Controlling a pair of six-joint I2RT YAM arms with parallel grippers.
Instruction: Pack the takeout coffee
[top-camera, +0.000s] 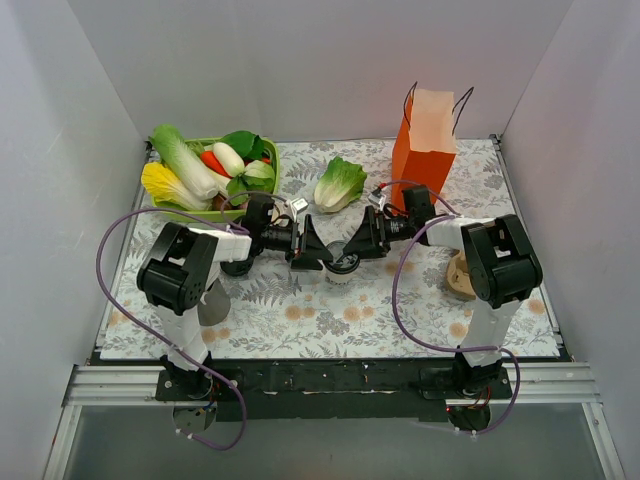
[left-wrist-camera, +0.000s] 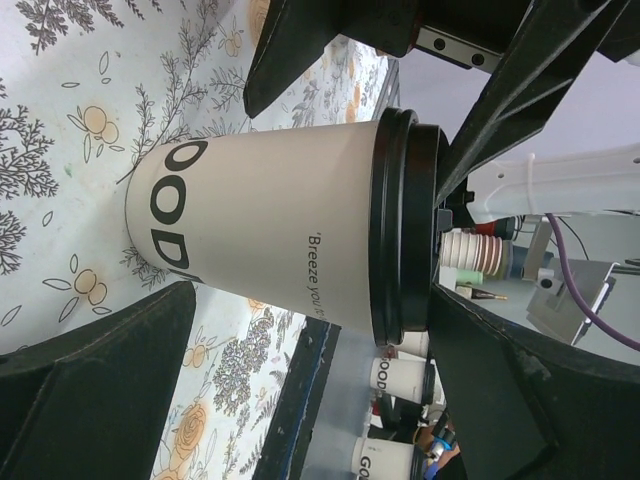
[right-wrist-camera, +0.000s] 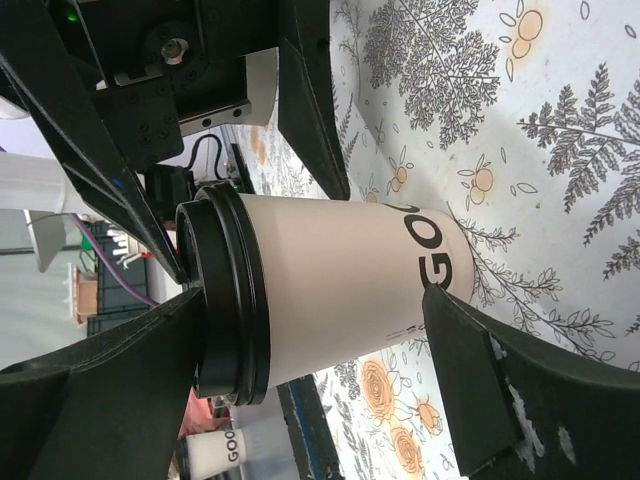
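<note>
The takeout coffee (top-camera: 342, 266), a white paper cup with a black lid, stands upright on the floral cloth at mid-table. It fills the left wrist view (left-wrist-camera: 280, 220) and the right wrist view (right-wrist-camera: 340, 280). My left gripper (top-camera: 310, 250) is open at its left side, one finger by the base and one by the lid (left-wrist-camera: 312, 292). My right gripper (top-camera: 362, 240) is open at its right side, spanning it the same way (right-wrist-camera: 312, 295). The two grippers face each other across the cup. The orange paper bag (top-camera: 425, 150) stands upright at the back right.
A green basket (top-camera: 262, 145) of vegetables sits at the back left. A cabbage (top-camera: 338, 183) lies behind the cup. A wooden object (top-camera: 460, 275) lies by the right arm. Spare cups (left-wrist-camera: 400, 375) show beyond the table's near edge.
</note>
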